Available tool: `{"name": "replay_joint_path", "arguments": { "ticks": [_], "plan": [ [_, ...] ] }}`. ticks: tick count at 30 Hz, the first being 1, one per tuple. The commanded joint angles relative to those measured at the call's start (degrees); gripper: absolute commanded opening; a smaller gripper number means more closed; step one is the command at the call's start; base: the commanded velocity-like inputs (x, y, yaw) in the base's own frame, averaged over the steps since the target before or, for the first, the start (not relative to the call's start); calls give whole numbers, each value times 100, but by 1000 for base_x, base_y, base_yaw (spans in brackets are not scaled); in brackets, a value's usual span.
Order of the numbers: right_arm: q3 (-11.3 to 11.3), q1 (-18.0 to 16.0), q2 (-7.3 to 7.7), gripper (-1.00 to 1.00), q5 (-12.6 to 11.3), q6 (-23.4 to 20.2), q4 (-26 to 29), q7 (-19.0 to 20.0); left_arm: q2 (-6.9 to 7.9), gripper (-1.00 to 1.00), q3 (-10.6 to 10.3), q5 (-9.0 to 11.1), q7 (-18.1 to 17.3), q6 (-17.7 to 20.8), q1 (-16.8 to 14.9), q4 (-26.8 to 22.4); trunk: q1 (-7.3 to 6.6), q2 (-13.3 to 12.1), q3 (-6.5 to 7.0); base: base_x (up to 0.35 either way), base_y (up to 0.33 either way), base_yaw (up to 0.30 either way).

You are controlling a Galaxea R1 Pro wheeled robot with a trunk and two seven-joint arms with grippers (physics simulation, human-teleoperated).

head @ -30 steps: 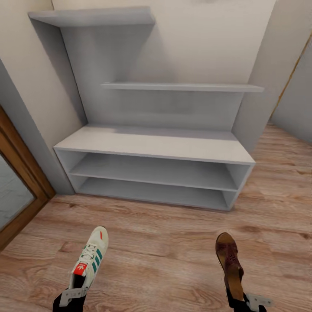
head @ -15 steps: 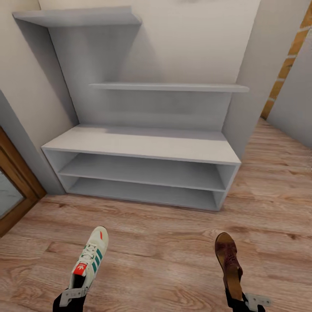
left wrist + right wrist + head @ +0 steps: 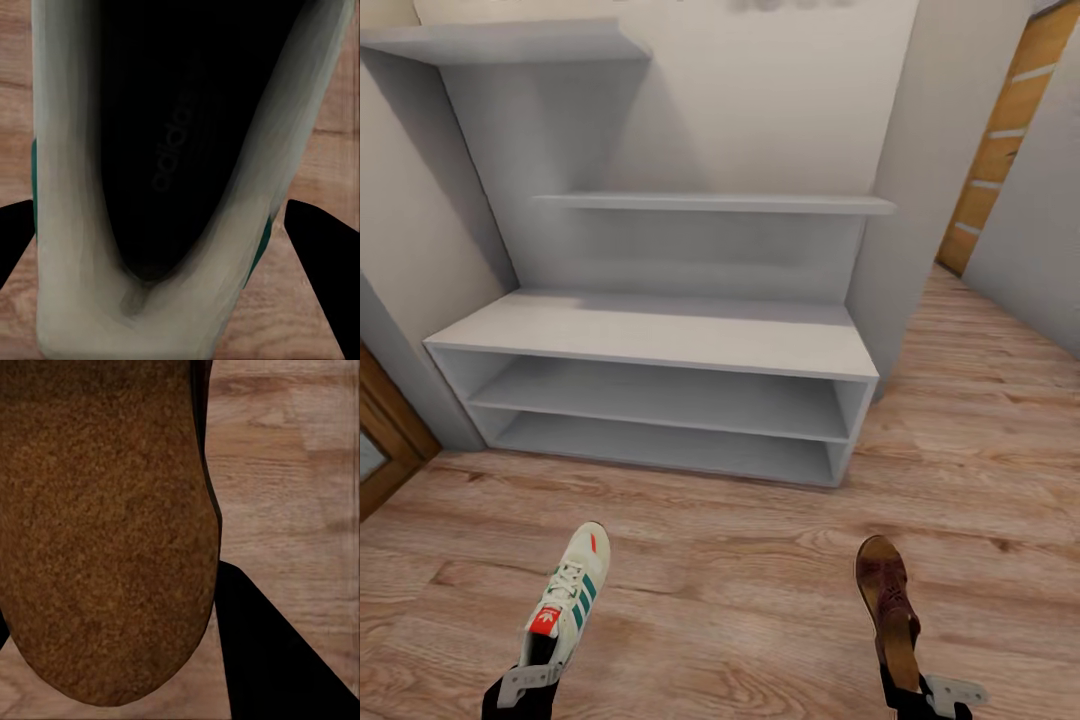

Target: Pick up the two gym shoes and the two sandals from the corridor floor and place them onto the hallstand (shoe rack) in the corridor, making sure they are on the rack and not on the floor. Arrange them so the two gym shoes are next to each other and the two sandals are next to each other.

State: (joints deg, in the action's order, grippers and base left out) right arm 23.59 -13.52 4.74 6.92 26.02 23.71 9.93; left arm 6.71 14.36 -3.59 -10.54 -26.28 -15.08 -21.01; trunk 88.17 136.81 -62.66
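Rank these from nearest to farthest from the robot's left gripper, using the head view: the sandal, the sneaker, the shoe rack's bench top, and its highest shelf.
1. Sneaker: held in the left gripper.
2. Sandal: across on the right, in the right gripper.
3. Bench top: ahead, beyond the bare floor.
4. Highest shelf: top left of the rack.

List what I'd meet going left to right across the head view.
Wooden door frame → gym shoe in the left claw → sandal in the right claw → wooden door.
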Motion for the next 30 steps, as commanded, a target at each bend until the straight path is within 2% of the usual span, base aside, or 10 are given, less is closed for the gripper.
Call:
{"name": "replay_joint_path", "arguments": {
  "ticks": [1, 11, 30],
  "plan": [
    [49, -7, -4, -100, 38, 17, -7, 38, -3, -100, 49, -36, -36, -17, -3, 1, -1, 2, 1, 0, -275, -73],
    [57, -5, 0, -100, 37, 17, -6, 27, -3, -100, 52, -36, -36, -17, -3, 1, -1, 2, 3, 0, -275, -28],
    [58, -5, 0, -100, 38, 17, -2, 27, -19, -100, 53, -36, -36, -17, -3, 1, -1, 2, 4, 67, -275, -214]
  ]
}}
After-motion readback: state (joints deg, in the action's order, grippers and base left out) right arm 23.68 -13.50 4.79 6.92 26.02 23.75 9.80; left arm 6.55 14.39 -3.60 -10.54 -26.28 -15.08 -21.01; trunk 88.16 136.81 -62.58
